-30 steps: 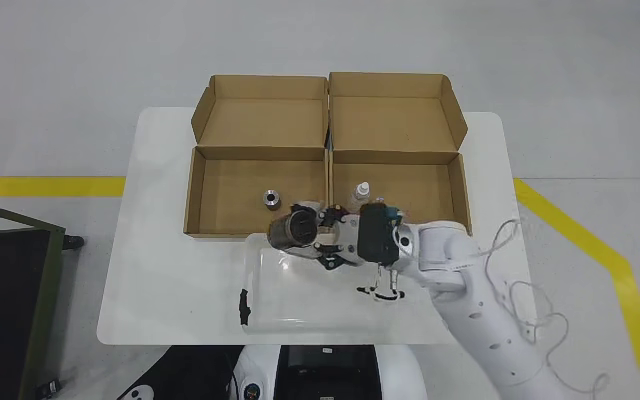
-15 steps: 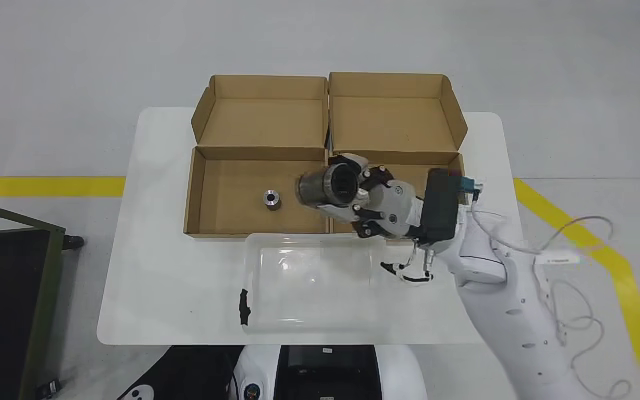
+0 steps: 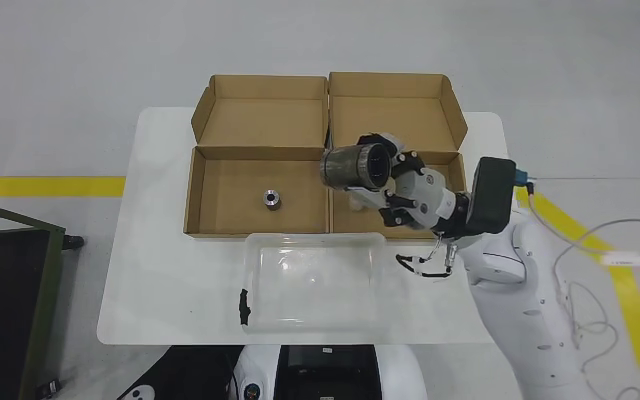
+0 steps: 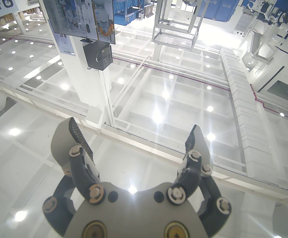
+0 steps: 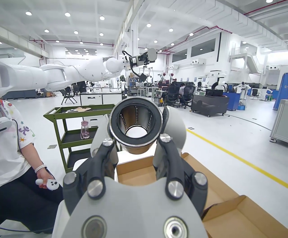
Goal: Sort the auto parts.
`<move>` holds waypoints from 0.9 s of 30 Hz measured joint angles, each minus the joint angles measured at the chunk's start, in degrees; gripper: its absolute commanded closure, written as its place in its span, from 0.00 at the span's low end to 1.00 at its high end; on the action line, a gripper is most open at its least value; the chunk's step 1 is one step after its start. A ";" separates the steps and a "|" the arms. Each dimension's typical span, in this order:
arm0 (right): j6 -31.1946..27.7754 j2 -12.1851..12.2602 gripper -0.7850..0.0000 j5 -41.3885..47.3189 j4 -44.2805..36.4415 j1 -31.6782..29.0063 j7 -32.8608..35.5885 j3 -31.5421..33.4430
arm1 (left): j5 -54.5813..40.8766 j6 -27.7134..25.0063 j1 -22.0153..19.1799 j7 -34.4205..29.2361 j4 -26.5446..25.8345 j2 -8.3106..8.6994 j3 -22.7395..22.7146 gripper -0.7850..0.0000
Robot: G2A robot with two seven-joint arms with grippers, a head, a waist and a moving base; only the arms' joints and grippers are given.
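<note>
Grey floor carried yellow line. White tabletop stood on it. Green cart stood near; black chairs farther off. Round ceiling lights shone over white hall.

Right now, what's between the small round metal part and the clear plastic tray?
Top view: only bare floor and the near wall of the left brown cardboard box.

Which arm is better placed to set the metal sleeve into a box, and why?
Right: the right gripper is shut on the metal sleeve, over the right-hand cardboard box. The left gripper is open, empty and points at the ceiling.
</note>
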 measured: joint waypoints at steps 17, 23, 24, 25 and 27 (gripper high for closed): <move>1.06 0.05 1.00 -0.87 1.41 1.08 2.56 -2.55 | 0.00 0.00 0.00 0.00 0.00 0.00 0.00 0.00; 1.71 -0.21 1.00 -4.82 4.15 2.74 5.37 -6.15 | 0.00 0.00 0.00 0.00 0.00 0.00 0.00 0.00; 2.01 -0.28 1.00 -5.62 4.98 3.09 6.17 -7.05 | 0.00 0.00 0.00 0.00 0.00 0.00 0.00 0.00; 2.26 -0.35 1.00 -6.07 5.66 3.32 6.68 -7.73 | 0.00 0.00 0.00 0.00 0.00 0.00 0.00 0.00; 2.82 -0.50 1.00 -6.63 7.28 3.83 7.43 -9.10 | 0.00 0.00 0.00 0.00 0.00 0.00 0.00 0.00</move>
